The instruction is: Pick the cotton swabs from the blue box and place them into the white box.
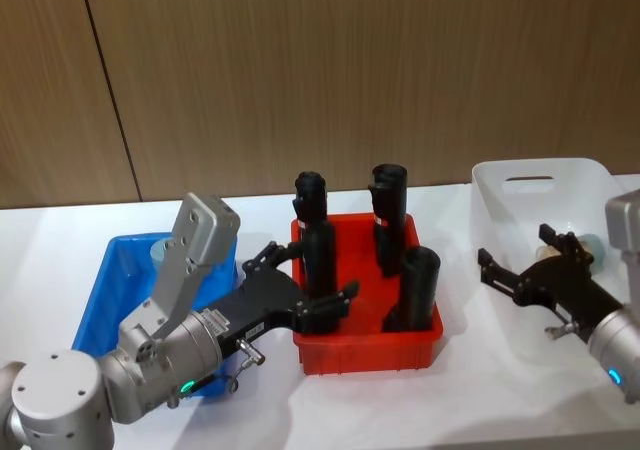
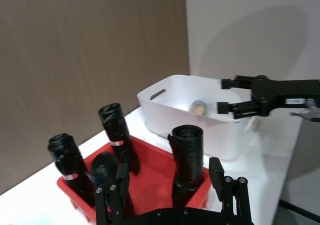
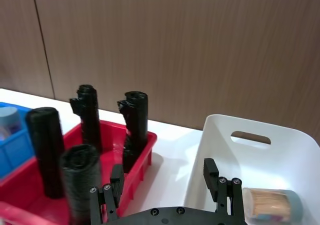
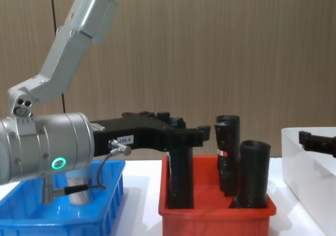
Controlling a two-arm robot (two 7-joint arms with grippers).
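My right pincer (image 1: 515, 248) gapes empty above the white box (image 1: 540, 168) holding cotton swabs (image 1: 590, 250); my left pincer (image 1: 312, 278), wide and empty, hovers at the red bin.

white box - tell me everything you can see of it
The white box is a translucent white plastic bin with smooth walls and an oval handle cutout in its far wall. It stands upright on the white table, right of the red bin with a gap between. One cotton swab tub lies on its side inside. The right gripper hangs over it, jaws open.
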